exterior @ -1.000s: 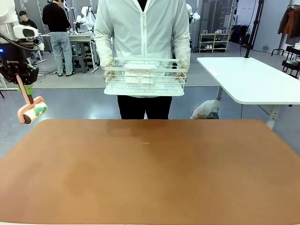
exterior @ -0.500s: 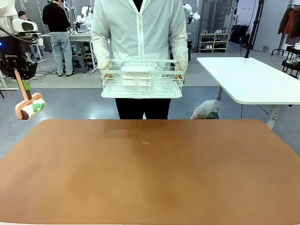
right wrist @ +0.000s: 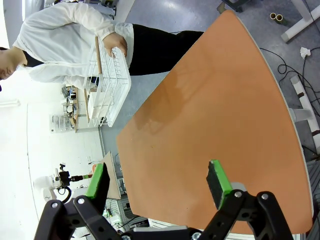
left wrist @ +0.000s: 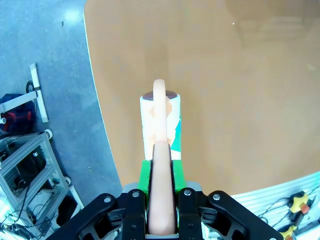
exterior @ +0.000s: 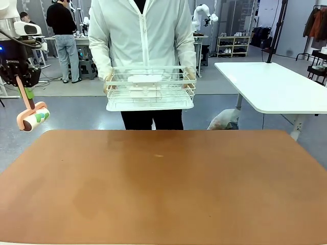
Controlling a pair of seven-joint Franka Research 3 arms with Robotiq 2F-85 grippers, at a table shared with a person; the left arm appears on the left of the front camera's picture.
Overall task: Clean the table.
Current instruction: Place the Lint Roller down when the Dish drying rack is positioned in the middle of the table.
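Note:
The reddish-brown table point(exterior: 163, 189) fills the lower half of the front view, with a small speck point(exterior: 159, 155) near its far middle. My left gripper point(exterior: 24, 92) hangs above the table's far left corner, shut on the pink handle of a lint roller point(exterior: 33, 118). In the left wrist view the lint roller point(left wrist: 160, 120) points down over the table's edge point(left wrist: 100, 125), its handle clamped between the green pads point(left wrist: 144, 172). My right gripper point(right wrist: 157, 182) is open above the table point(right wrist: 210, 130), nothing between its fingers.
A person in a white jacket stands at the far side holding a white wire rack point(exterior: 149, 89) in both hands, above the floor behind the table. A white-topped table point(exterior: 276, 87) stands at the back right. The same rack point(right wrist: 107, 80) shows in the right wrist view.
The person has shifted left with the wire rack and lowered it slightly. My left gripper with the lint roller rose a little, then held still.

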